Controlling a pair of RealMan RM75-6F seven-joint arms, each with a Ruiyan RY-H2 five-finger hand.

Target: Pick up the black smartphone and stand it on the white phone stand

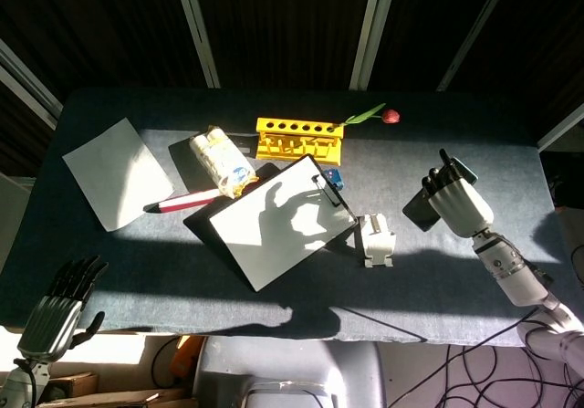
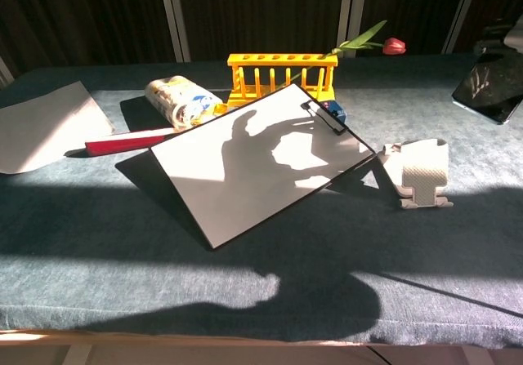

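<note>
Both views show smartphone point(image 1: 422, 209); both, holder.

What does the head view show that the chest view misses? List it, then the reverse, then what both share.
Only the head view shows the left hand, idle off the table's near left corner, and the whole right hand with its forearm.

Only the chest view shows the smartphone's glossy screen and the side profile of the yellow tube rack.

Both show the black smartphone lifted off the table, the white phone stand empty, the clipboard carrying the hand's shadow, the tulip, the loose sheet of paper and the long red-and-white box.
</note>
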